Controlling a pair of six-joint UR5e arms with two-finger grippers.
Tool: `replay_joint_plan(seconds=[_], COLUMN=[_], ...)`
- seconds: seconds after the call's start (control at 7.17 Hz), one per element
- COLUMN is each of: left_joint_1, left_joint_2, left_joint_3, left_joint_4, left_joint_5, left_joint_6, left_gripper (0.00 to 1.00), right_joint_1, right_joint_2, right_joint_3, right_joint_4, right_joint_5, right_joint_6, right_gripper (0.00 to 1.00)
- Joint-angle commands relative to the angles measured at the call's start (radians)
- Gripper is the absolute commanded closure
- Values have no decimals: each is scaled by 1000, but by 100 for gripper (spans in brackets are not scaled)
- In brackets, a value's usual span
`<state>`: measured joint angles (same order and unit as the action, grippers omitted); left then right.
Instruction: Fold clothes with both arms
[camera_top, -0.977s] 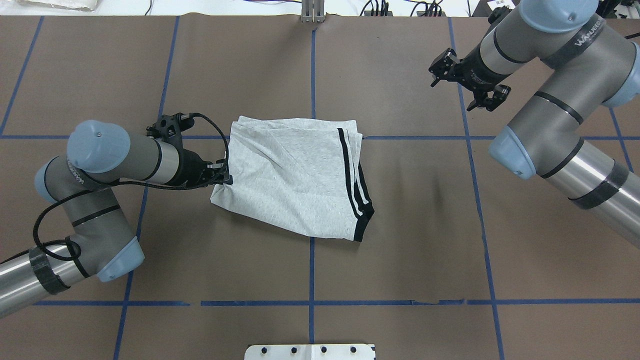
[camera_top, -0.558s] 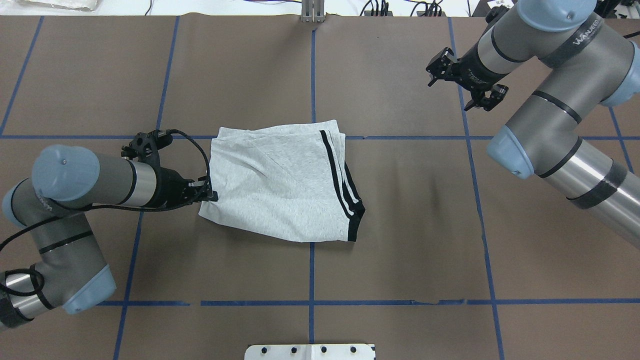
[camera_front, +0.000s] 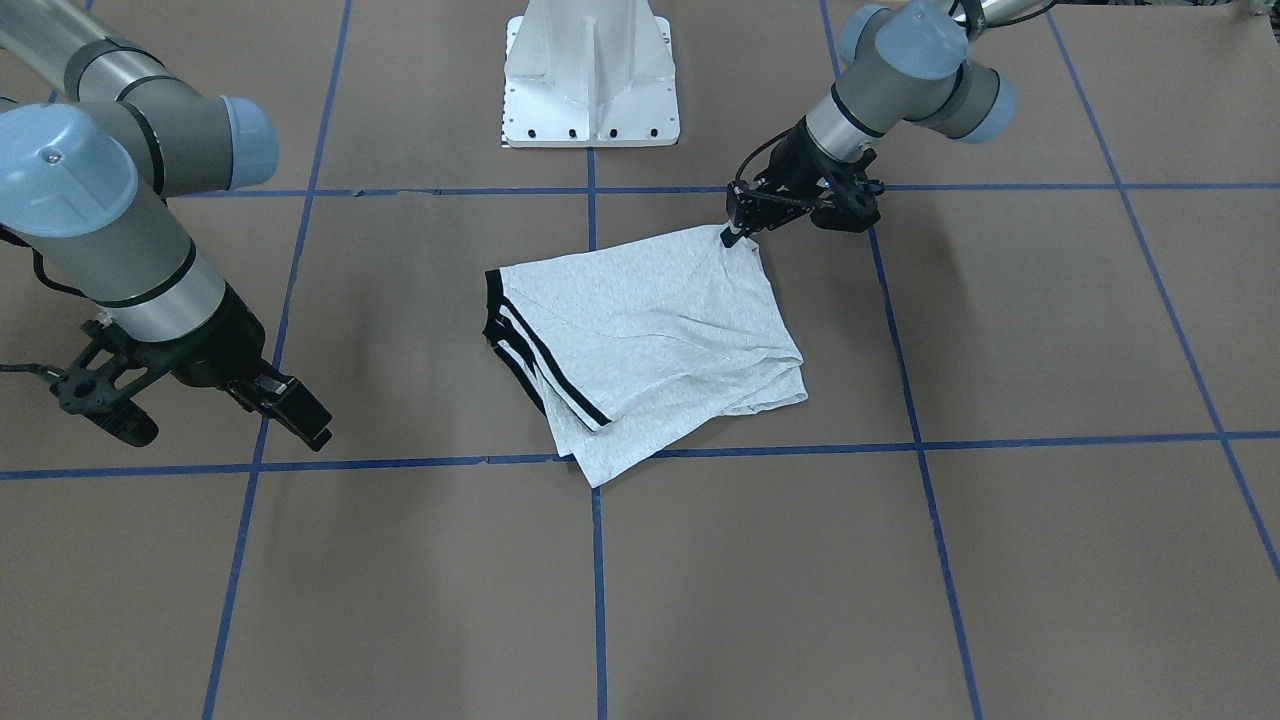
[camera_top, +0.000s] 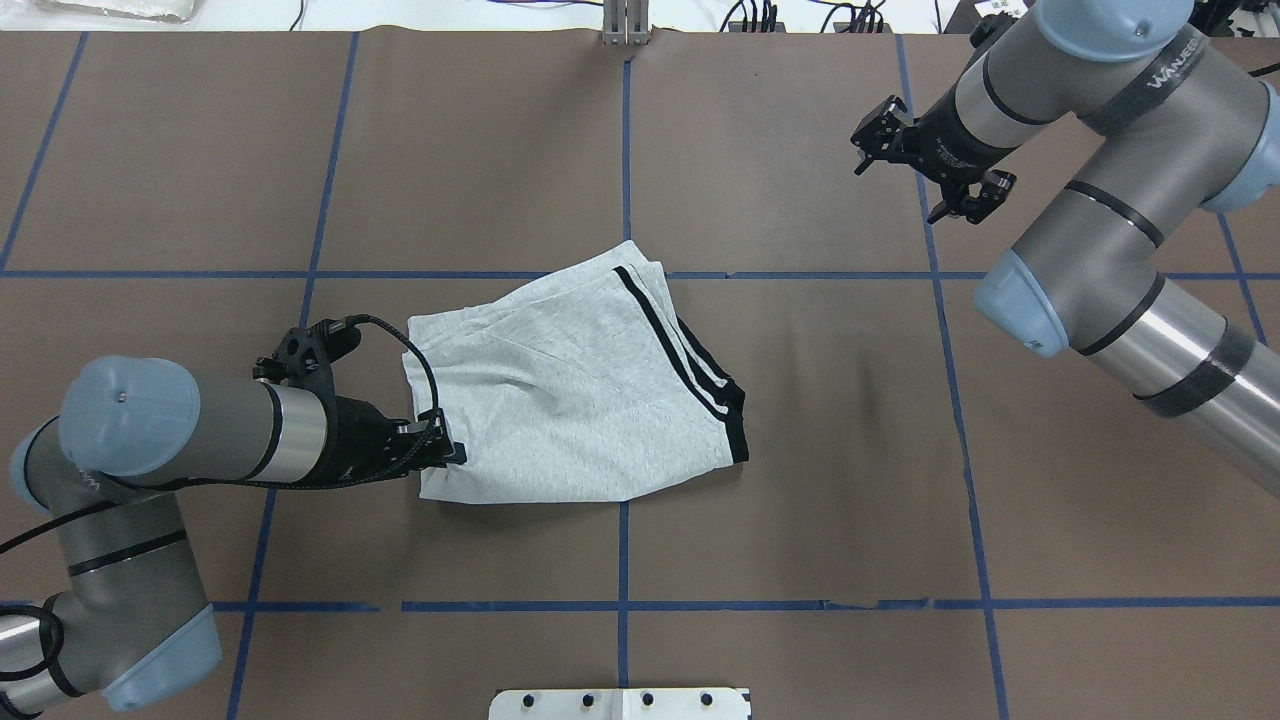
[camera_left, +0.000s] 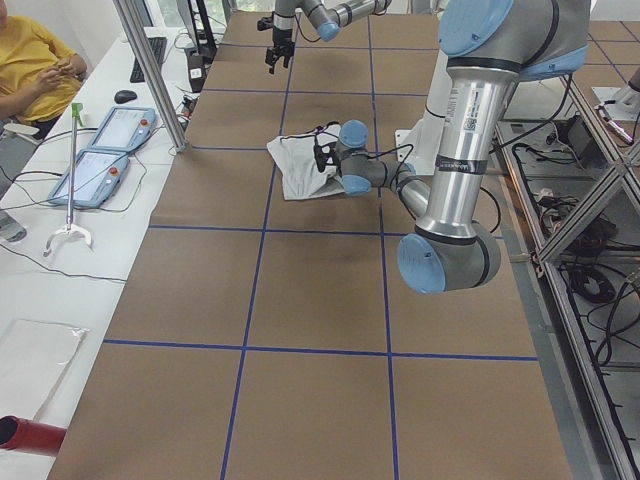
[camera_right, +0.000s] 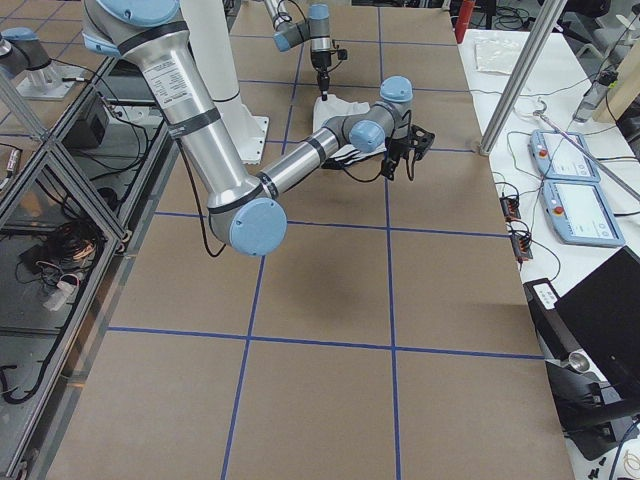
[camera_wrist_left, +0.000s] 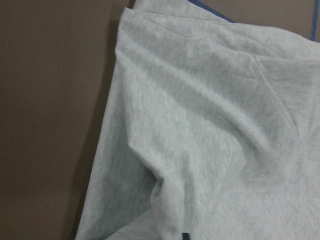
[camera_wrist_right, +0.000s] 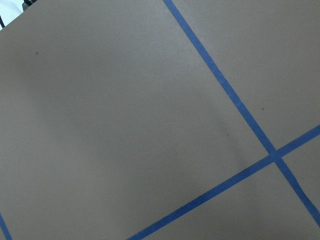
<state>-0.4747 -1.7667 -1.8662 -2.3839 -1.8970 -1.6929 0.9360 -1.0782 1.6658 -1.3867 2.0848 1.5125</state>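
Observation:
The clothes are one folded light-grey T-shirt (camera_top: 570, 400) with black-white striped trim along its right edge, lying mid-table on brown paper; it also shows in the front view (camera_front: 650, 330). My left gripper (camera_top: 445, 455) is shut on the shirt's near left corner, low over the table; the front view shows it pinching that corner (camera_front: 735, 232). The left wrist view is filled with wrinkled grey T-shirt fabric (camera_wrist_left: 200, 125). My right gripper (camera_top: 866, 150) hovers open and empty over the far right of the table, well away from the shirt. Its wrist view shows only paper and tape lines.
Blue tape lines (camera_top: 624, 150) grid the brown table. The white pedestal (camera_front: 590, 80) stands at the robot's edge. A metal post (camera_top: 625, 20) rises at the far edge. In the left side view a seated person (camera_left: 30, 60) and two pendants (camera_left: 100, 150) sit beside the table.
My left gripper has dragged the shirt's corner left and then toward the robot, turning the shirt so its striped edge slants. The right arm has barely moved.

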Motion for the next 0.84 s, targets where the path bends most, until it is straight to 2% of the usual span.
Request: replay_joint_plan(seconds=[0.0,0.14,0.28,0.56,0.7], left_joint_1=[-18,-39,-62,-134,-165], left_joint_2=[27,54,55,58,94], left_joint_3=[-30,-71,-120,-203,-214], left_joint_4=[2,17,104,274,287], left_joint_5=[1,-4,-5,-7,-8], left_joint_6=[36,79,161,397,524], left_gripper=[3,2,2,2,2], right_joint_1=[0,0,3,3,3], right_joint_2=[0,-2,-18,-89,-106], right_joint_3=[31,69,101,159,160], right_joint_4=[-35,-76,-87,-87,-87], right_joint_5=[6,8,9,18,18], right_joint_6=[0,0,0,-17,-55], right_gripper=[0,0,0,0,0])
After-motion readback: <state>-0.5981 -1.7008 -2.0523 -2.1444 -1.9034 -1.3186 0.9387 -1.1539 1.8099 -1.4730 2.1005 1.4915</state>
